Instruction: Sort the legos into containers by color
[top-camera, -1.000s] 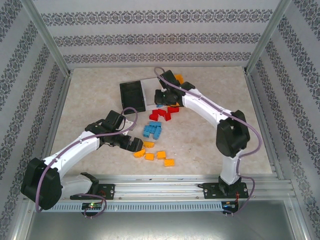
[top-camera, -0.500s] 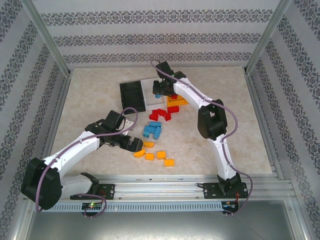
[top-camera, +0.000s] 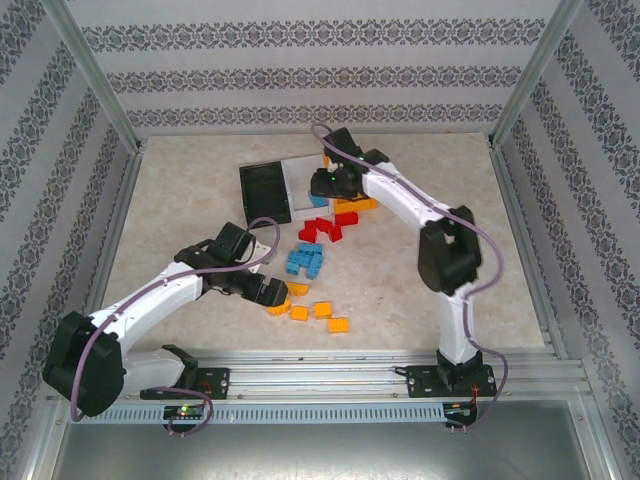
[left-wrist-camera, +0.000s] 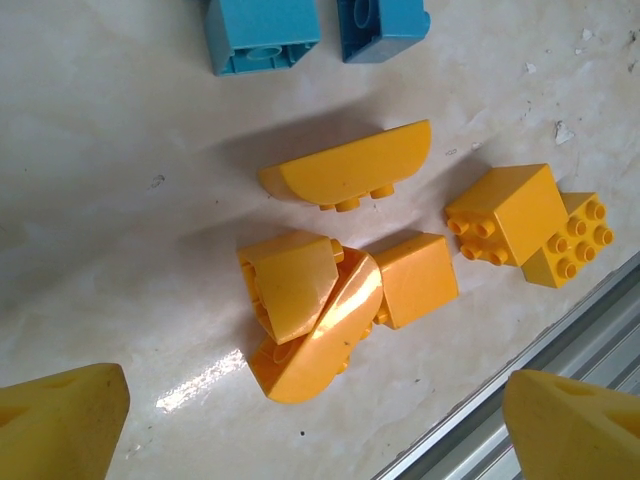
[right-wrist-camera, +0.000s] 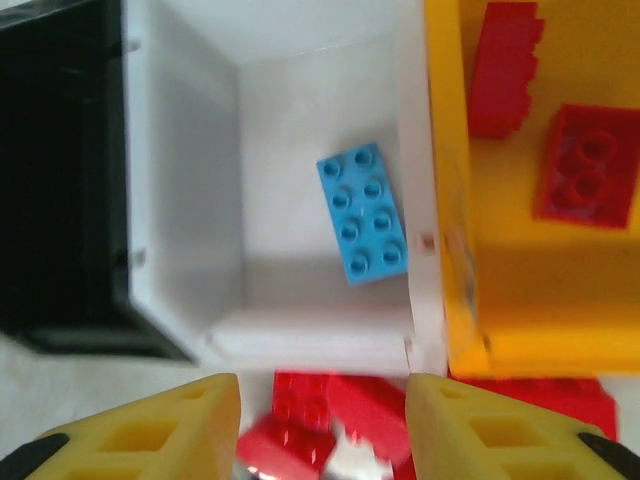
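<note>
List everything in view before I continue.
black bin: one, black, row's left
white bin: one, white, middle
orange-yellow bin: one, orange-yellow, right
blue brick: one, blue, in white bin
red bricks: at least two, red, in orange-yellow bin
loose red bricks: several, red, table before bins
loose blue bricks: several, blue, table centre
orange-yellow bricks: six, orange-yellow, table, nearest the arms
left hand: one, yellow fingers, open above orange-yellow bricks
right hand: one, yellow fingers, open above white bin's near wall
</note>
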